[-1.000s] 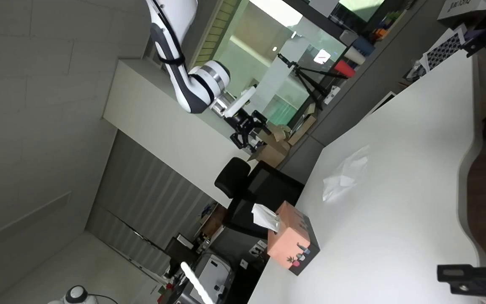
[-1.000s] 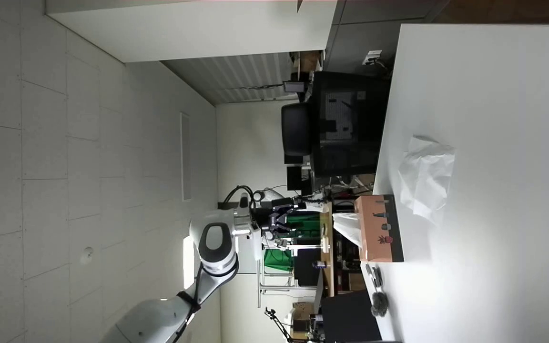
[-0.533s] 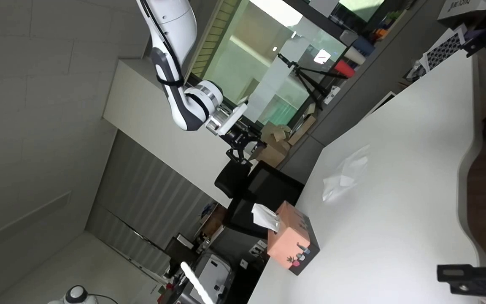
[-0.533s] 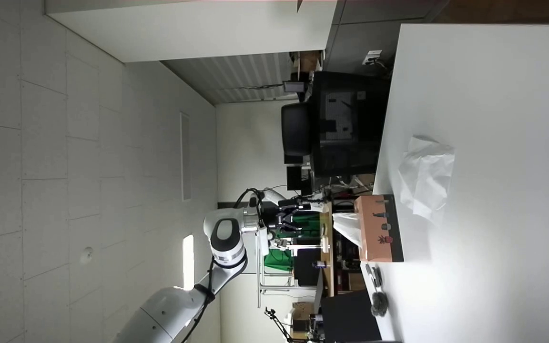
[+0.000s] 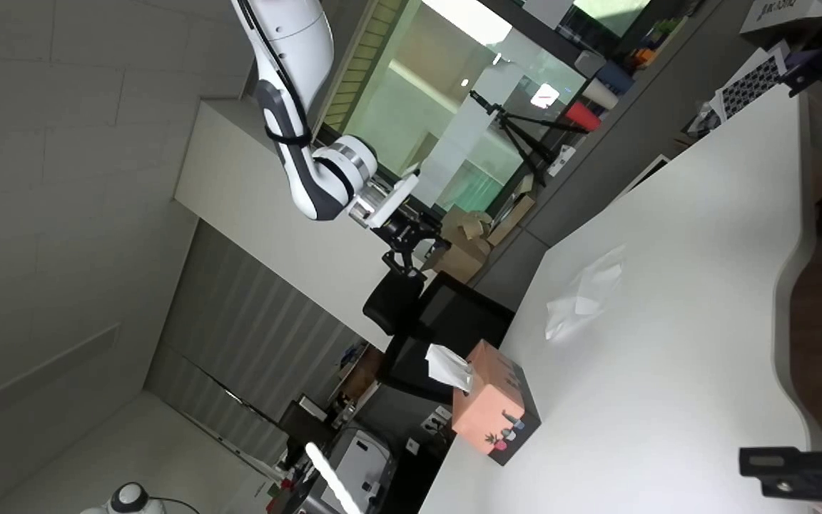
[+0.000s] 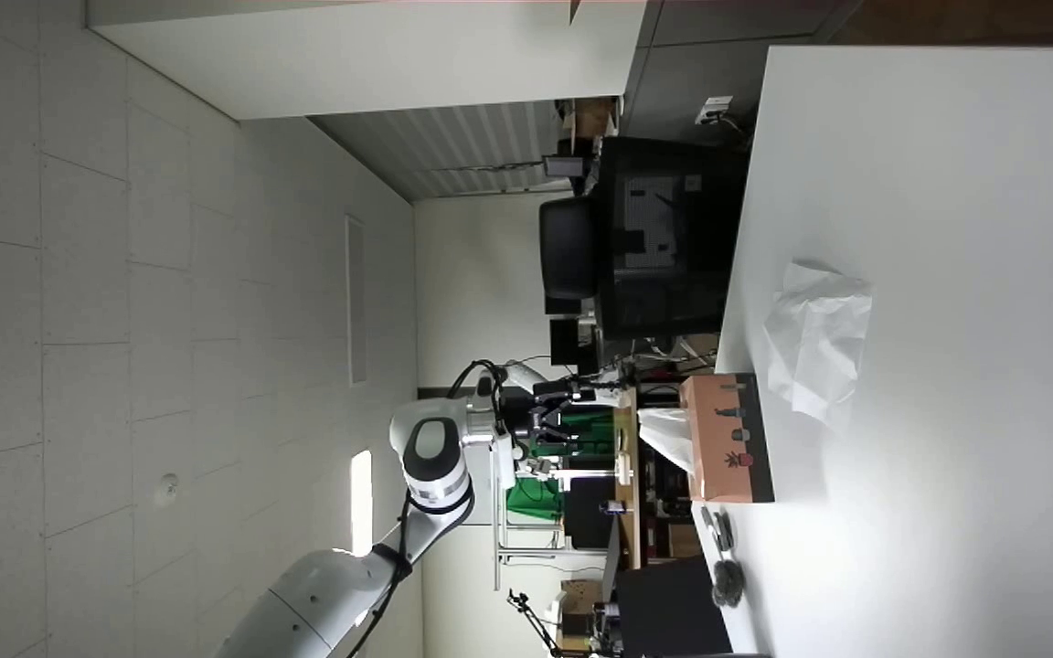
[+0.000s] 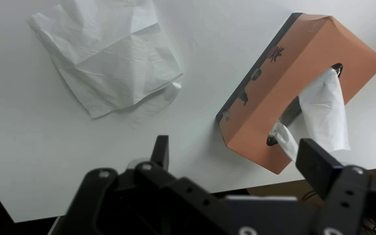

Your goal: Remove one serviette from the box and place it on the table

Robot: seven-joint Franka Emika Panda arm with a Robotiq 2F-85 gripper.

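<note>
One oblong box (image 7: 269,104) of smooth coral card, with a dark band along its base and four small printed motifs on its long side, sat on the matte white table (image 7: 60,163). White paper rose from the box's long, pointed slot in two flaps (image 7: 326,117), one broad and one narrow; whether these were a single serviette could not be told. One loose serviette (image 7: 109,62), thin, creased and roughly four-cornered, lay spread on the table near the box, apart from it. The end effector (image 7: 233,150) hung above, its two blunt black fingers (image 7: 160,151) set wide apart, well clear of the paper in both exterior views. In an exterior view, two small dark items (image 6: 728,583) lay near the box.
</note>
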